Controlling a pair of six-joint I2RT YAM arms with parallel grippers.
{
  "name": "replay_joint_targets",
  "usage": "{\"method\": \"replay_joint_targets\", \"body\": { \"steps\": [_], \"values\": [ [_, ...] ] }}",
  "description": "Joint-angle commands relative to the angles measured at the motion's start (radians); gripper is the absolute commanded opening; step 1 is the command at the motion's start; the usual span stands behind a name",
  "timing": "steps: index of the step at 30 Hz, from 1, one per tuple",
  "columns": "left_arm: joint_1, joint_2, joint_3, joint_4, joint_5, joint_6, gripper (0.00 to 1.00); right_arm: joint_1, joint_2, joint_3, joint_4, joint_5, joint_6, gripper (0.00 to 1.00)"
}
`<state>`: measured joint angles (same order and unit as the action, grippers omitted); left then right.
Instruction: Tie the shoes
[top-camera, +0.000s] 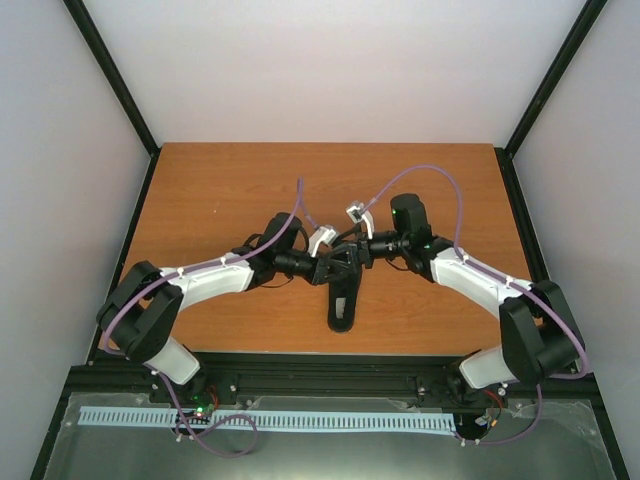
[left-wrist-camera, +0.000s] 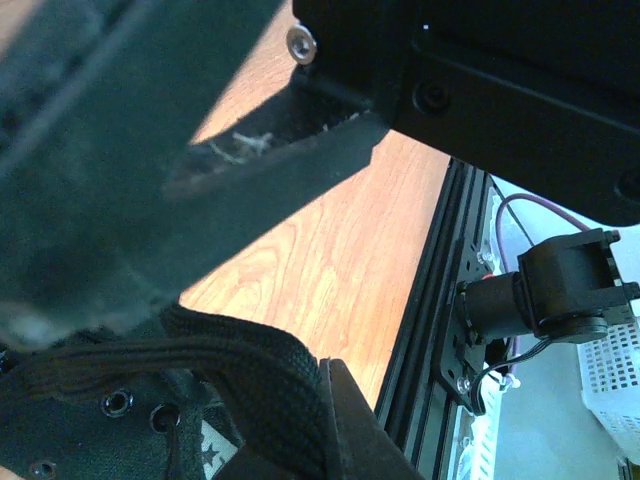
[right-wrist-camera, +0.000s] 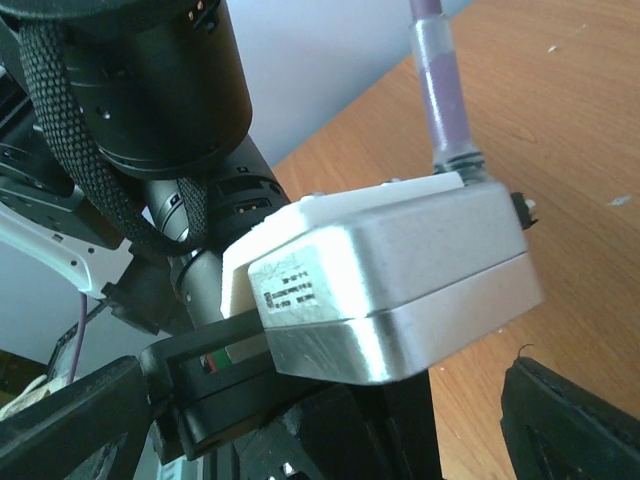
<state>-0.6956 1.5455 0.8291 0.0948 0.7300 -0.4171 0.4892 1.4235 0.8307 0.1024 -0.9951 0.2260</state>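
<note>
The black shoe (top-camera: 342, 305) lies on the wooden table (top-camera: 220, 190) in the top view, its length running toward the near edge. Both grippers meet over its far, laced part. My left gripper (top-camera: 335, 265) reaches in from the left. In the left wrist view the closed fingers hold the shoe's thick woven lace (left-wrist-camera: 250, 380), above the eyelets (left-wrist-camera: 118, 402); one finger is hidden. My right gripper (top-camera: 358, 256) comes in from the right. Its fingers (right-wrist-camera: 70, 420) stand wide apart, with the left gripper's body between them.
The left arm's silver wrist camera (right-wrist-camera: 390, 270) fills the right wrist view. The right gripper's black body (left-wrist-camera: 500, 90) hangs close above the left one. The black frame rail (left-wrist-camera: 430, 330) runs along the table's near edge, with an arm base (left-wrist-camera: 550, 290) beyond it.
</note>
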Motion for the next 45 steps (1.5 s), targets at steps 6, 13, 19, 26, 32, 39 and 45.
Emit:
{"method": "replay_joint_targets", "body": {
  "steps": [6, 13, 19, 26, 32, 39, 45],
  "values": [
    [-0.008, 0.034, 0.052, 0.055, 0.037, 0.0, 0.01, 0.014, 0.026, -0.052, -0.064, 0.014, -0.068, 0.91],
    [-0.008, 0.031, 0.05, 0.048, 0.04, 0.001, 0.01, 0.014, 0.025, -0.104, -0.017, 0.02, -0.051, 0.87],
    [-0.008, 0.023, 0.05, 0.052, 0.05, -0.006, 0.01, 0.014, 0.04, -0.106, -0.022, -0.001, -0.073, 0.81],
    [-0.007, 0.027, 0.064, 0.06, 0.054, -0.026, 0.01, 0.014, 0.058, -0.123, -0.036, -0.003, -0.1, 0.75],
    [-0.007, 0.043, 0.074, 0.075, 0.08, -0.045, 0.01, 0.014, 0.078, -0.149, 0.016, -0.008, -0.082, 0.75],
    [-0.006, 0.038, 0.076, 0.061, 0.066, -0.042, 0.01, 0.014, 0.089, -0.149, 0.02, -0.002, -0.086, 0.69],
    [-0.005, 0.043, 0.077, 0.051, 0.053, -0.045, 0.01, 0.014, 0.075, -0.166, 0.027, 0.04, -0.086, 0.57]
  ]
}}
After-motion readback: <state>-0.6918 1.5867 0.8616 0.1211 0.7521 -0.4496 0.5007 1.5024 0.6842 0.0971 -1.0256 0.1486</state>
